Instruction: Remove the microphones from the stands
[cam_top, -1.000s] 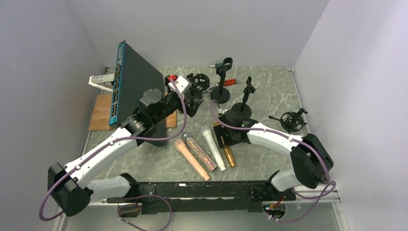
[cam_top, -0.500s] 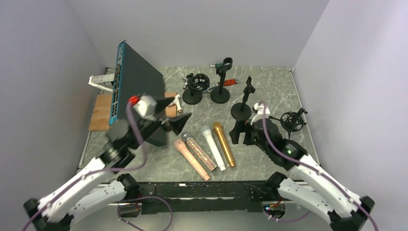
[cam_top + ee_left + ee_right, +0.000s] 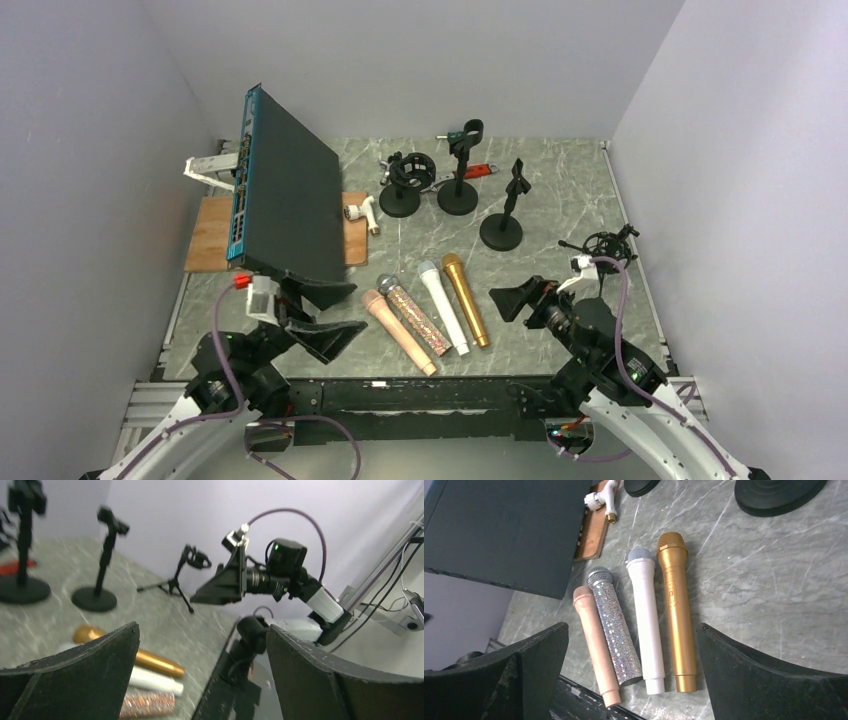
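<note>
- The network switch (image 3: 285, 195) is propped on edge at about 10 o'clock on the surface (image 3: 560, 190), its foot by a wooden board (image 3: 210, 235). It plays no part in this job.
- The left tool (image 3: 355, 308) hangs high at 7 o'clock, close to its base. Its jaws are spread wide and hold nothing, so I'd say it is still drawing back out of the way.
- Four microphones lie flat in a row near 6 o'clock, heads pointing toward 11 o'clock: the pink microphone (image 3: 398, 332), glitter microphone (image 3: 412, 314), white microphone (image 3: 443, 307) and gold microphone (image 3: 465, 299). None touches a stand.
- Near 12 o'clock are the shock-mount stand (image 3: 400, 187) and the clip stand (image 3: 460, 172), with the slim stand (image 3: 503, 212) toward 1 o'clock. Every holder looks empty, so the task looks finished. I cannot tell which microphone came off which stand.
- The right tool (image 3: 500, 296) sits at 5 o'clock, jaws wide apart and empty, its wrist camera looking down on the row.
- A small tripod stand (image 3: 605, 248) waits at 3 o'clock, its cradle also bare.
</note>
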{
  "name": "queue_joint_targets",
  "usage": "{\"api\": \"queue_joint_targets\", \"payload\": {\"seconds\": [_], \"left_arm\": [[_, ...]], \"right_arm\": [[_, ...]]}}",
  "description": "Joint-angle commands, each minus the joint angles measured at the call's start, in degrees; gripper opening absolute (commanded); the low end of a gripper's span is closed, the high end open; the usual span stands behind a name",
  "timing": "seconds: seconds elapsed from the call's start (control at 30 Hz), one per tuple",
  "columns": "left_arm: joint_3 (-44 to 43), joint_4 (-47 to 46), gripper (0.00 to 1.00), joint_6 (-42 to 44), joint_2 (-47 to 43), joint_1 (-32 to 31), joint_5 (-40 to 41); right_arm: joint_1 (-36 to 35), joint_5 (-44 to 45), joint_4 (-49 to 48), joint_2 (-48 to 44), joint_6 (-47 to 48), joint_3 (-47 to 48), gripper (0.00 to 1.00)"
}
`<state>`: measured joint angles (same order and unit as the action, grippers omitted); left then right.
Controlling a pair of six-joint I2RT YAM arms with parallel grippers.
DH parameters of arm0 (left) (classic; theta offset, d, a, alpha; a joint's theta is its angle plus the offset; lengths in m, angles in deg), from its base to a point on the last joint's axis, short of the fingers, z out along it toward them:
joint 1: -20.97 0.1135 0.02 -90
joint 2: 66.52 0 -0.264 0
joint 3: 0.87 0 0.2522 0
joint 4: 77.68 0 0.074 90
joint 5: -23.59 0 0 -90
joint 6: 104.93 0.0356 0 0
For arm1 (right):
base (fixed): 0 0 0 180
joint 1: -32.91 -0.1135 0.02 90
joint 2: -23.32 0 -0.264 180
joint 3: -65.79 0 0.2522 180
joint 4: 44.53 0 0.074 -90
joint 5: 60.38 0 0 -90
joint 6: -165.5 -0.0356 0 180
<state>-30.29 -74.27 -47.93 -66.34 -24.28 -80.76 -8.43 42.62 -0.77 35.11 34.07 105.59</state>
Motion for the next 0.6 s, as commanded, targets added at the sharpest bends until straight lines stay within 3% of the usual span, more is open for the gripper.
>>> {"api": "queue_joint_targets", "payload": {"seconds": [0.0,0.1,0.27,0.57], "left_arm": [[3.23,4.9,1.0,-8.24,-16.9,-0.18,-4.4],[0.59,8.07,0.99,-7.41,-13.97,-0.16,-7.72],[3.56,4.24,0.99,-9.58,-15.2,-0.1,-7.87],[8.58,-3.89,0.99,-12.73,-16.63,-0.1,-5.06]], "right_arm": [[-0.14,-1.74,-2.79,-4.76,-5.09,-3.02,1.0],[-0.15,-2.69,-4.06,-9.31,-6.1,-6.34,1.0],[-0.1,-2.27,-3.36,-19.57,-8.51,-10.7,1.0],[-0.14,-3.27,-5.59,-19.25,-6.83,-11.14,1.0]]}}
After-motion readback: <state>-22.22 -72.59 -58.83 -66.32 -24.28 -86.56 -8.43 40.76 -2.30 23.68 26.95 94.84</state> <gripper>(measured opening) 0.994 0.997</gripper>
